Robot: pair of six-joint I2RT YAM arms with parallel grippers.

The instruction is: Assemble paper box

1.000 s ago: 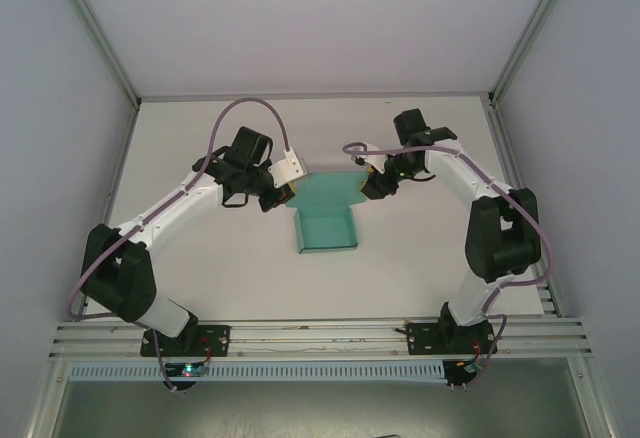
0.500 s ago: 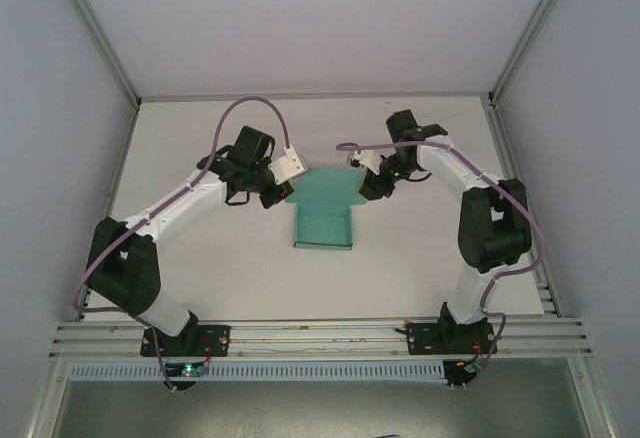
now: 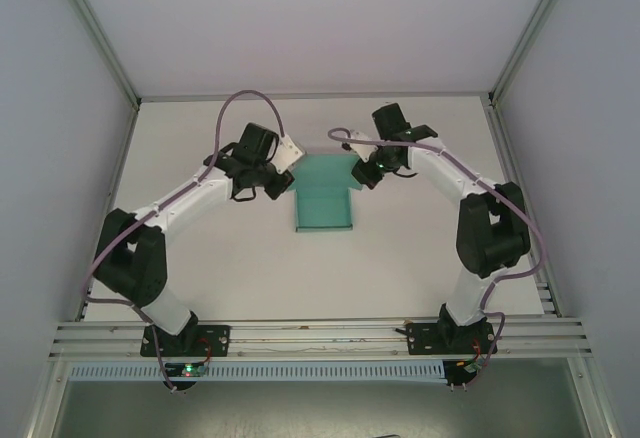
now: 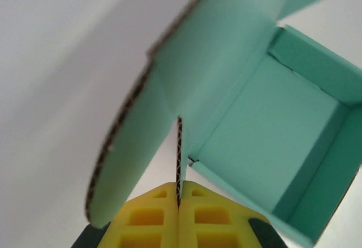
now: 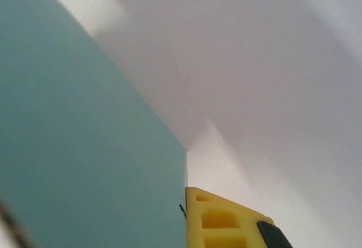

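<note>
The teal paper box (image 3: 324,205) sits mid-table as a low open tray with its wide lid panel (image 3: 325,170) tilted up at the back. My left gripper (image 3: 284,181) is shut on the lid's left side flap. In the left wrist view the yellow fingertips (image 4: 153,208) pinch the flap's corrugated edge (image 4: 180,152), with the open box interior (image 4: 271,140) to the right and a rounded flap (image 4: 136,146) to the left. My right gripper (image 3: 366,170) holds the lid's right side. There, one yellow finger (image 5: 226,222) presses against the teal panel (image 5: 85,146), which hides the other finger.
The white table (image 3: 220,258) is ringed by grey enclosure walls (image 3: 60,158) and a metal rail (image 3: 320,336) along the near edge. Purple cables (image 3: 250,103) loop above both wrists.
Both grippers moved toward the back of the table and drew closer together. The box slid back with them and its lid panel tilted up steeper.
</note>
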